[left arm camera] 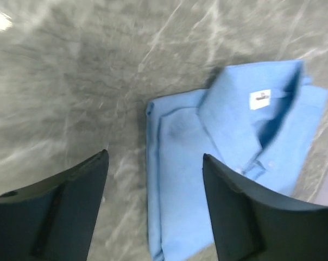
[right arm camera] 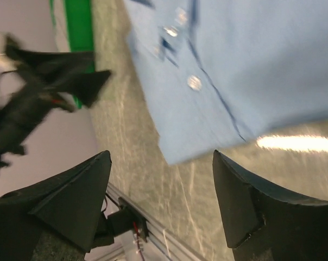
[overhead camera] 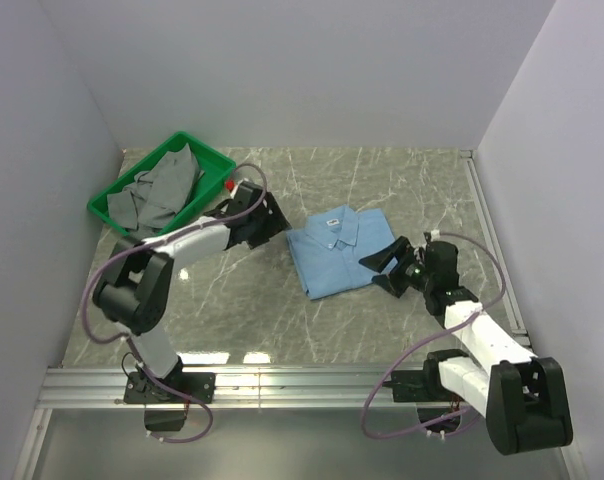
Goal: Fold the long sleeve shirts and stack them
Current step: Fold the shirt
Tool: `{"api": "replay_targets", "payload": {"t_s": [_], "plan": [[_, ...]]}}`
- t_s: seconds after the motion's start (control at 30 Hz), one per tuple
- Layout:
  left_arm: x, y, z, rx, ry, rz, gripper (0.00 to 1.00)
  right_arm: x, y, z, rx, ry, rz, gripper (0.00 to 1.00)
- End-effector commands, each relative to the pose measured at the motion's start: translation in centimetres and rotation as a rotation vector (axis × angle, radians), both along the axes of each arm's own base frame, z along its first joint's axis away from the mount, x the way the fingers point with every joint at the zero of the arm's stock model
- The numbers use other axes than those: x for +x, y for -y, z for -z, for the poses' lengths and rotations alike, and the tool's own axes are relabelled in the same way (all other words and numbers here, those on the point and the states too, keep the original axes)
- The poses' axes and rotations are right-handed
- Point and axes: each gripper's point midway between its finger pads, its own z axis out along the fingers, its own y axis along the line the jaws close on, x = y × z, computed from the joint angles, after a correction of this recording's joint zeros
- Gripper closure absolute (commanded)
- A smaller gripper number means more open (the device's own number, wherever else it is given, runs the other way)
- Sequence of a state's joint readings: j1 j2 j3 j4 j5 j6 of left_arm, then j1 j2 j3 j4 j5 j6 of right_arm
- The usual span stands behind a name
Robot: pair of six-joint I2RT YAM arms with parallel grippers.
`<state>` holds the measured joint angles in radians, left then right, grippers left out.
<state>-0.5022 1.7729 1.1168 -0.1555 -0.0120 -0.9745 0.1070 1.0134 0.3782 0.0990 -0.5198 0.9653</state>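
One light blue long sleeve shirt (overhead camera: 339, 250) lies folded on the marble table, collar toward the back and buttons up. My left gripper (overhead camera: 279, 226) hovers open just off the shirt's left edge. In the left wrist view the folded shirt (left arm camera: 234, 163) and its collar label show between and beyond the spread left gripper (left arm camera: 155, 155), which holds nothing. My right gripper (overhead camera: 380, 265) sits open at the shirt's right front corner. The right wrist view shows the shirt's (right arm camera: 251, 65) buttoned front above the right gripper (right arm camera: 161, 155), with bare table between the fingers.
A green bin (overhead camera: 210, 160) at the back left holds crumpled grey garments (overhead camera: 162, 190). White walls close in the table on three sides. An aluminium rail (overhead camera: 282, 385) runs along the near edge. The left arm (right arm camera: 39, 92) shows in the right wrist view.
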Motion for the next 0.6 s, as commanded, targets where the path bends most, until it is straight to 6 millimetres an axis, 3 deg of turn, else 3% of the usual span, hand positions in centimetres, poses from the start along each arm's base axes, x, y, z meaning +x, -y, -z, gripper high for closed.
{"api": "replay_targets", "payload": {"t_s": [0.0, 0.03, 0.07, 0.1, 0.2, 0.3, 0.33, 0.4, 0.43, 0.5, 0.57], "plan": [[0.8, -2.1, -6.5, 0.064, 0.140, -0.037, 0.22, -1.5, 0.3, 1.7, 0.026, -0.071, 0.047, 0.18], [0.8, -2.7, -8.7, 0.065, 0.187, -0.049, 0.18, -2.0, 0.5, 2.5, 0.034, -0.093, 0.069, 0.18], [0.6, -3.4, -9.5, 0.097, 0.209, -0.050, 0.18, -2.0, 0.8, 3.0, 0.028, -0.099, 0.096, 0.18], [0.4, -4.9, -10.1, 0.158, 0.223, -0.088, 0.14, -2.1, 1.0, 3.4, 0.024, -0.105, 0.111, 0.18], [-0.8, -9.0, -14.6, 0.259, 0.339, -0.169, 0.02, -2.4, 1.4, 4.8, 0.022, -0.122, 0.175, 0.21], [-2.2, -12.4, -15.9, 0.352, 0.384, -0.226, 0.01, -1.9, 1.7, 5.2, 0.036, -0.107, 0.239, 0.26], [-3.0, -14.4, -16.9, 0.384, 0.415, -0.280, 0.01, -1.6, 1.5, 5.0, 0.051, -0.099, 0.251, 0.26], [-4.3, -16.7, -18.6, 0.432, 0.472, -0.317, 0.01, -1.5, 1.7, 5.5, 0.052, -0.107, 0.278, 0.28], [-4.8, -18.1, -18.0, 0.481, 0.476, -0.351, 0.01, -1.1, 1.7, 5.6, 0.055, -0.107, 0.302, 0.28], [-6.1, -19.8, -18.7, 0.519, 0.520, -0.386, 0.01, -1.0, 1.7, 6.0, 0.052, -0.118, 0.320, 0.28], [-6.8, -21.1, -17.6, 0.567, 0.524, -0.410, 0.01, -0.8, 1.3, 6.5, 0.049, -0.135, 0.327, 0.28]]}}
